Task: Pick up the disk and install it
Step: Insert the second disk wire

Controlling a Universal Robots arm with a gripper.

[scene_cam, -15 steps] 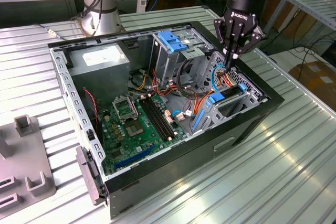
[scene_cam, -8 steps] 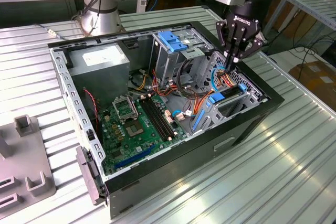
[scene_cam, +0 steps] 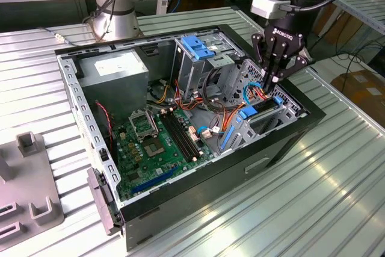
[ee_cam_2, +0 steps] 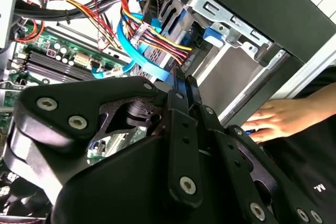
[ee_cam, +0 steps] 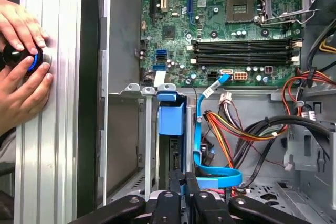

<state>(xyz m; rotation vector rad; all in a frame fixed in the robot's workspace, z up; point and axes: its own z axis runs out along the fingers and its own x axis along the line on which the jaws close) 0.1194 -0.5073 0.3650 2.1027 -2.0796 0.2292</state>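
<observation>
Look first at the gripper (scene_cam: 274,79), hanging over the metal cage (scene_cam: 258,127) at the exterior view's right end of the open computer case (scene_cam: 198,191), with both fingers (ee_cam: 174,203) nearly closed and most likely something thin pinched between them. Find the disk (ee_cam: 171,116) standing on its edge inside that cage, right by the fingertips in the first wrist view, blue end facing the gripper; cannot tell touching from just apart. Judging from that, treat the step as pushing the disk home, not picking up. Push straight along the slot, slow and gentle, with the fingertips on the stiff blue end and not on a thin side. Stay square to the cage walls, to stop the blue rails from jamming. Mind the flat blue cable (ee_cam: 198,124) looping just beside the fingers, and the bunch of red, yellow and black wires (ee_cam: 231,124) next to it; avoid snagging or squashing either one. Stop pushing on feeling the disk sit firm. Watch also for a person's hands (ee_cam: 26,85) around a small black and blue knob (ee_cam: 21,56) on the ribbed table (ee_cam: 52,156), outside the case wall and well apart from the fingers. Leave the green board (ee_cam: 220,30) and the grey power box (scene_cam: 114,70) alone, both apart from the cage.
</observation>
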